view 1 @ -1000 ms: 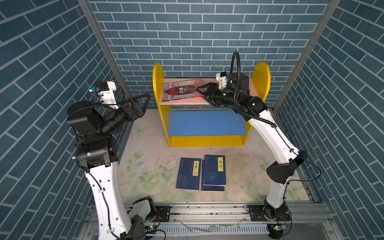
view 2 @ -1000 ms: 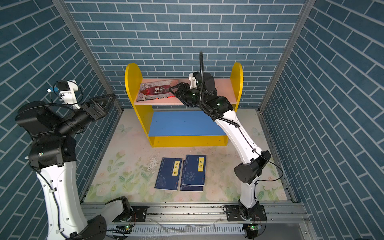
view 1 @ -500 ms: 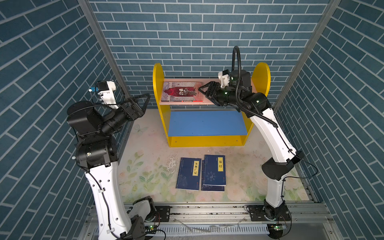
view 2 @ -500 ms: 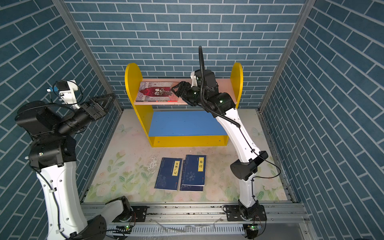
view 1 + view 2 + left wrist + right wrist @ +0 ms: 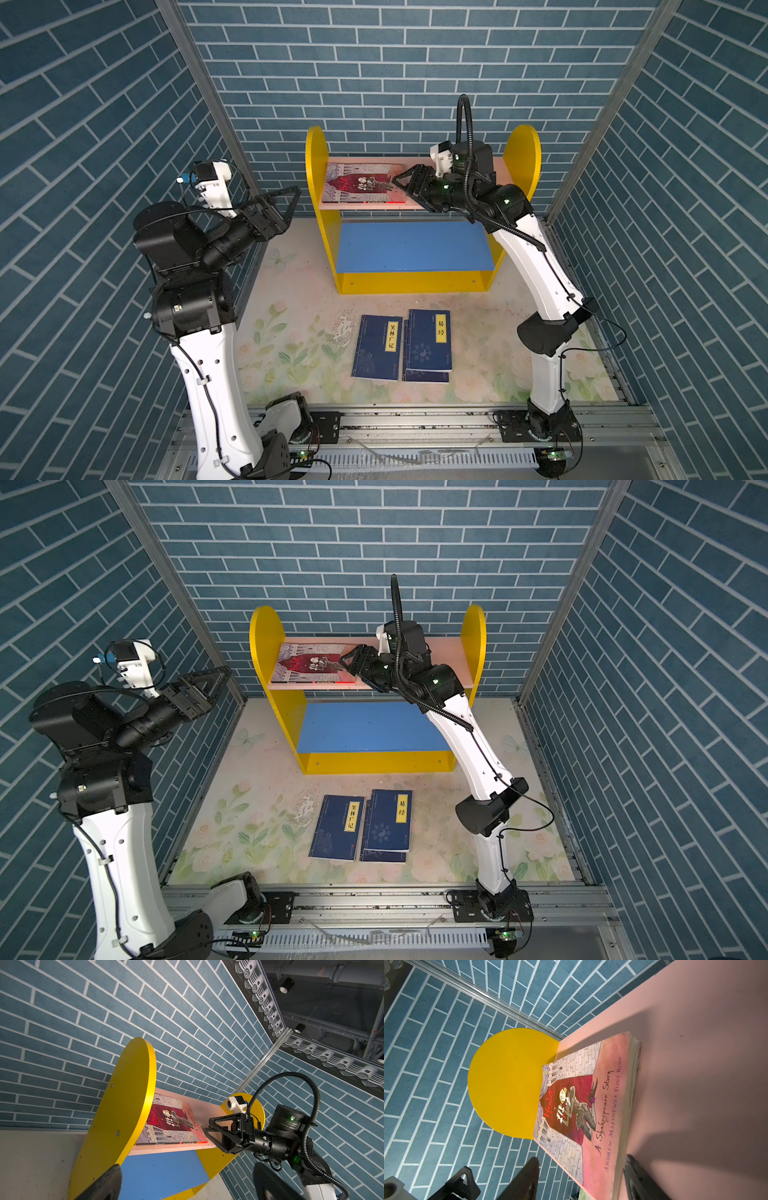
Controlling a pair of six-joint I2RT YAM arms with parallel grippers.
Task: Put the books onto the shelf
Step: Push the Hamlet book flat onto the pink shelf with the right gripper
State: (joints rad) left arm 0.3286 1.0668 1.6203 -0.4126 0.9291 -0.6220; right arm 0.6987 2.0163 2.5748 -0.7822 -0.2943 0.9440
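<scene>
The illustrated book [image 5: 360, 183] looked skewed a second ago on the pink upper board [image 5: 695, 1022], its right end at the right gripper [image 5: 397, 185]. Now it lies flat and square, with its left edge against the yellow left side [image 5: 316, 174] of the shelf. The gripper's jaws have spread a little wider. They now sit at the book's right edge, though it is hard to tell whether a fingertip is touching it. The gripper has stayed at about the same height. The right arm's elbow [image 5: 548, 332] has drawn in to the left and moved farther back, toward the shelf.
</scene>
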